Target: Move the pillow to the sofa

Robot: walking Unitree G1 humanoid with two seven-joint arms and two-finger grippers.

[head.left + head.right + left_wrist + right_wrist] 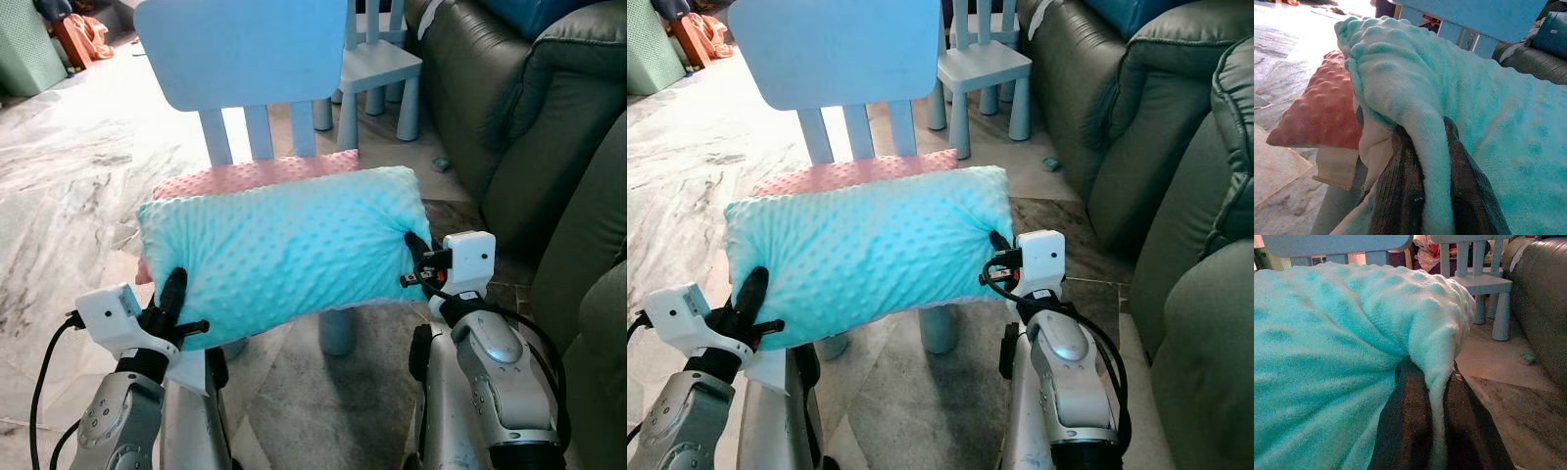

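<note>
Pillow (284, 250) pinched by left gripper (172, 299) and right gripper (419, 257).

A dimpled turquoise pillow (284, 250) hangs lengthwise, pinched at both ends, before the blue chair (519, 117).

The pillow (284, 250) hides most of the pink cushion (260, 173) and the chair seat beneath it. The chair (240, 49) is cut off at the top edge, as is the second chair (377, 64) behind. The sofa (509, 108) runs off the right edge. A small object (442, 164) on the floor is too small to identify.
</note>
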